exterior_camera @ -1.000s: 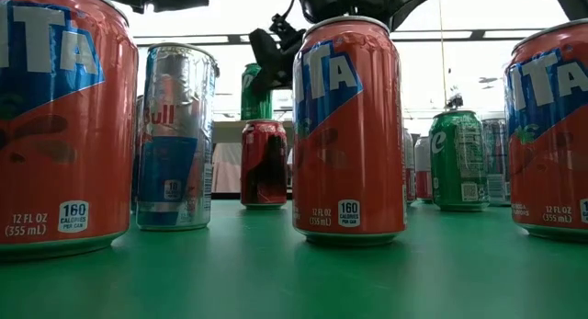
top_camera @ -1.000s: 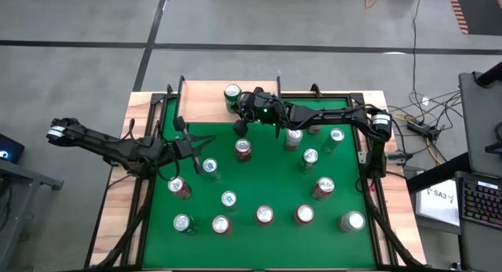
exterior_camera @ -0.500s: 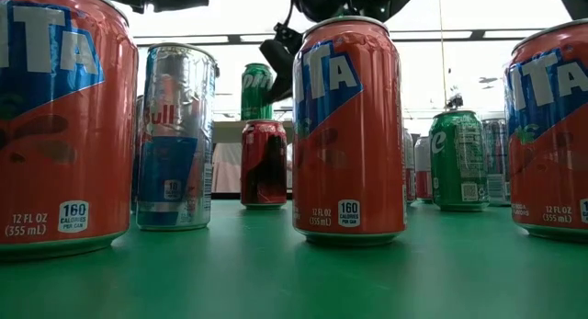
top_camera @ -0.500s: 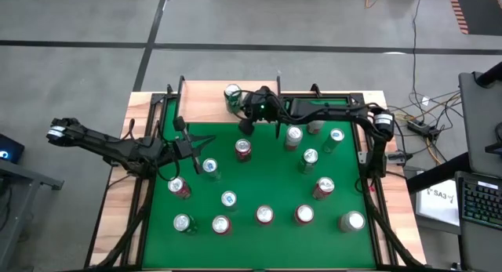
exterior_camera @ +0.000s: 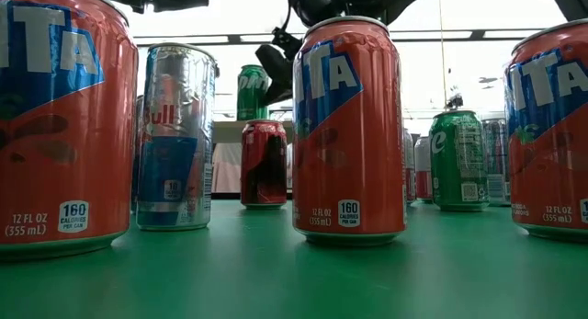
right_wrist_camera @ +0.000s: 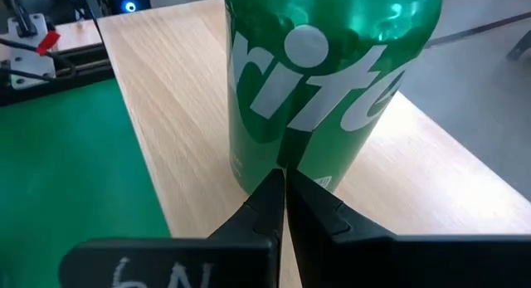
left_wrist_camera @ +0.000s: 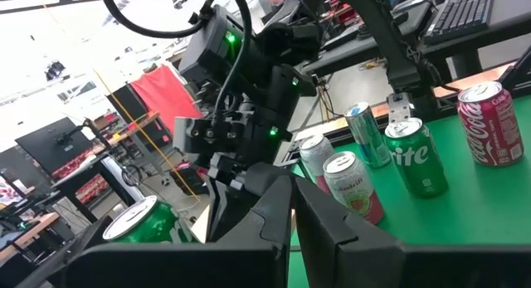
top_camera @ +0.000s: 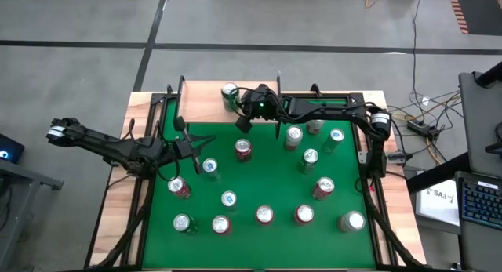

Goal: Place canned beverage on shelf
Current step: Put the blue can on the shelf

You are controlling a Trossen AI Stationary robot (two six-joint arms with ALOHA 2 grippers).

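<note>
Item: green Sprite aluminium can [top_camera: 229,92], upright on the small rectangular light-wood shelf [top_camera: 208,103] at twelve o'clock of the green table top [top_camera: 267,186]. In the right wrist view the can [right_wrist_camera: 319,80] stands on the pale board [right_wrist_camera: 182,97], near its outer edge, white lettering facing the camera. In the low view it [exterior_camera: 253,92] shows raised above the table cans, left of the dark wrist.

Item: right gripper [top_camera: 243,125], dark, two fingers. Located just at four o'clock of the green can, over the shelf's front edge. Fingers [right_wrist_camera: 267,207] pressed together, tips pointed at the can's lower wall, holding nothing; whether the tips touch the can cannot be told.

Item: left gripper [top_camera: 205,147], dark, two fingers. Located over the table at nine o'clock, arm reaching in from the left edge. Fingers [left_wrist_camera: 265,213] closed together, empty.

Item: assorted upright drink cans on the green surface. Includes a red Coca-Cola can [top_camera: 243,149] near centre, a silver-and-blue slim can [top_camera: 209,167] just beside the left gripper, a red can [top_camera: 179,187] at eight o'clock, and a large orange-red Fanta can [exterior_camera: 349,126] nearest the low camera. Further green, red and silver cans stand spread from three to six o'clock, all apart from one another.
</note>
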